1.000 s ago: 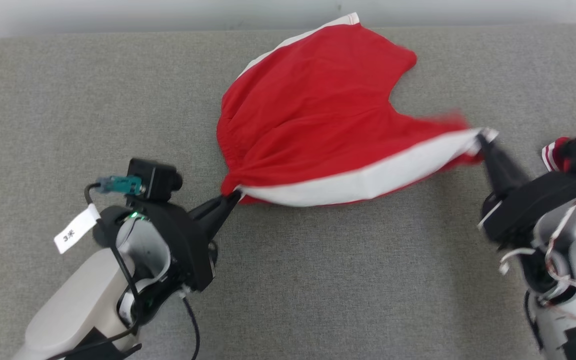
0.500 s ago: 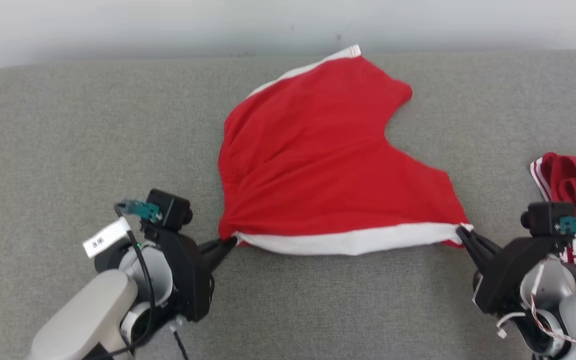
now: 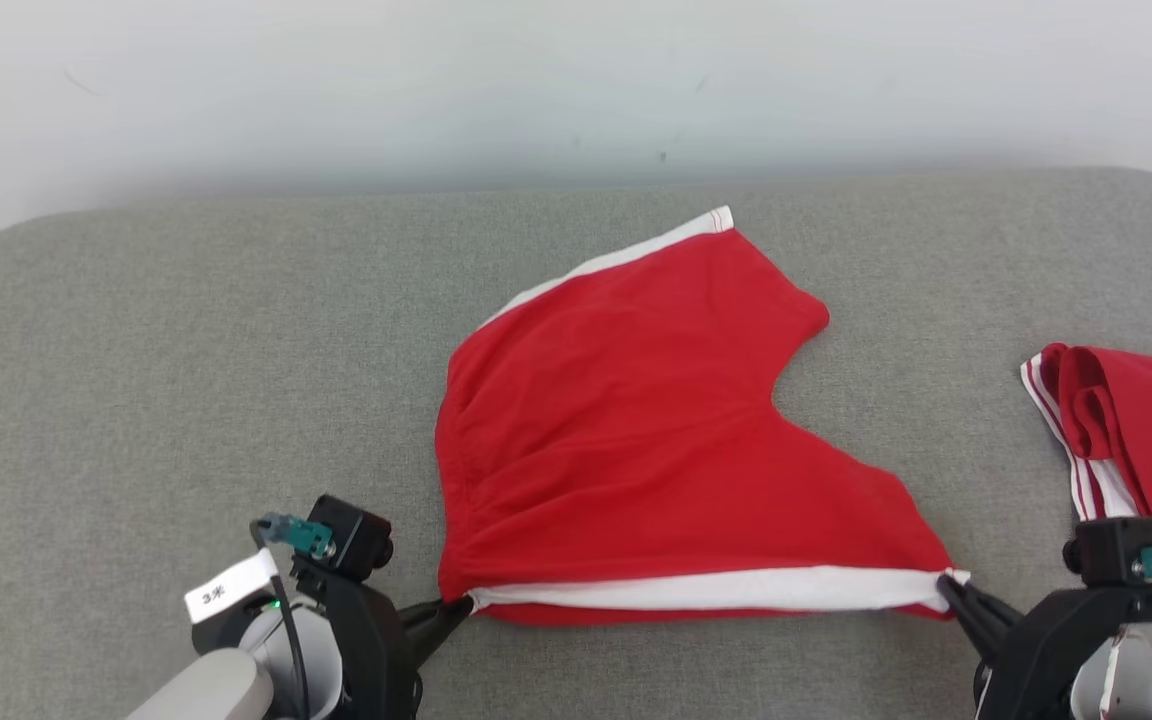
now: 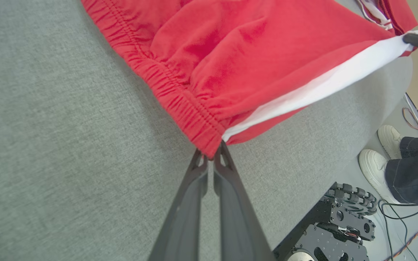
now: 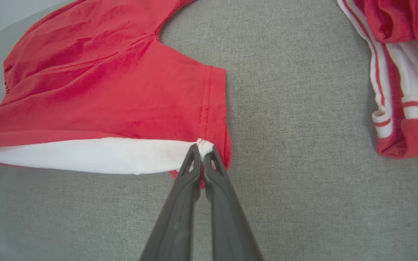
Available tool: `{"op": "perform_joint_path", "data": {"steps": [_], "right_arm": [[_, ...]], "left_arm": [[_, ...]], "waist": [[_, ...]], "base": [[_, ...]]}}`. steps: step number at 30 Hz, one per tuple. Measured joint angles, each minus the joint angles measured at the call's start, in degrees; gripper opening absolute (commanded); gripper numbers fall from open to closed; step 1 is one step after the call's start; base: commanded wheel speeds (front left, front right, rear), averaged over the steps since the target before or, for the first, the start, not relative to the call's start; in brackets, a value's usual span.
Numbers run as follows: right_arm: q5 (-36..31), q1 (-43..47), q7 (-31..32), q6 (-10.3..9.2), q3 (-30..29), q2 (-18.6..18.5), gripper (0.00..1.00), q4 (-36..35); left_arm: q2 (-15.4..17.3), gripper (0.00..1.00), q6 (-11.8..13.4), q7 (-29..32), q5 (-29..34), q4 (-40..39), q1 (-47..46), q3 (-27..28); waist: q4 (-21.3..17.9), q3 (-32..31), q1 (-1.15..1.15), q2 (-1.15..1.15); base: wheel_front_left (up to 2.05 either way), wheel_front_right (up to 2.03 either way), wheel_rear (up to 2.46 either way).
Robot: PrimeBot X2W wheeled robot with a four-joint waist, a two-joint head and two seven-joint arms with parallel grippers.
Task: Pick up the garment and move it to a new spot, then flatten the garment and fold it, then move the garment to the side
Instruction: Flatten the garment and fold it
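Note:
The garment point(image 3: 636, 440) is a pair of red shorts with white side stripes, spread on the grey padded surface point(image 3: 186, 380). My left gripper point(image 3: 458, 606) is shut on the elastic waistband corner at the near left; the left wrist view shows that corner point(image 4: 209, 145) pinched at the tips of the left gripper point(image 4: 210, 156). My right gripper point(image 3: 946, 585) is shut on the near right leg-hem corner, where the white stripe ends. In the right wrist view the right gripper point(image 5: 202, 154) pinches this stripe end point(image 5: 204, 144). The white stripe is stretched taut between both grippers.
A second red and white garment point(image 3: 1136, 430) lies folded at the right edge of the surface, close to my right arm. A pale wall point(image 3: 536, 80) rises behind. In the left wrist view a person's white shoes point(image 4: 376, 163) stand on the floor beside my base point(image 4: 339, 224).
Both grippers pulled the garment toward the near edge and lowered it flat; the near stripe is now straight. The camera tilted up, revealing more of the wall.

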Motion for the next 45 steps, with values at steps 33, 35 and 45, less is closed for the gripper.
{"op": "perform_joint_path", "data": {"steps": [33, 35, 45], "right_arm": [[-0.5, 5.3, 1.8, -4.27, -4.7, 1.4, 1.00, -8.5], [-1.3, 4.8, -0.4, -4.39, -5.9, 2.4, 1.00, -8.5], [-3.2, 2.2, -12.7, -4.79, -7.9, 9.0, 1.00, -6.4]], "left_arm": [[4.8, 1.00, 13.2, -9.7, 3.0, -10.2, 11.0, 6.5], [4.7, 1.00, 13.7, -12.4, 4.3, -11.4, 10.9, 8.3], [0.0, 1.00, 14.3, -25.2, 7.6, -13.5, 11.2, 16.9]], "waist": [[0.9, -4.4, 0.01, 0.00], [1.1, -4.8, 0.01, 0.00], [2.5, -7.2, 0.01, 0.00]], "base": [[0.00, 0.00, 0.00], [0.00, 0.00, 0.00], [0.00, 0.00, 0.00]]}}
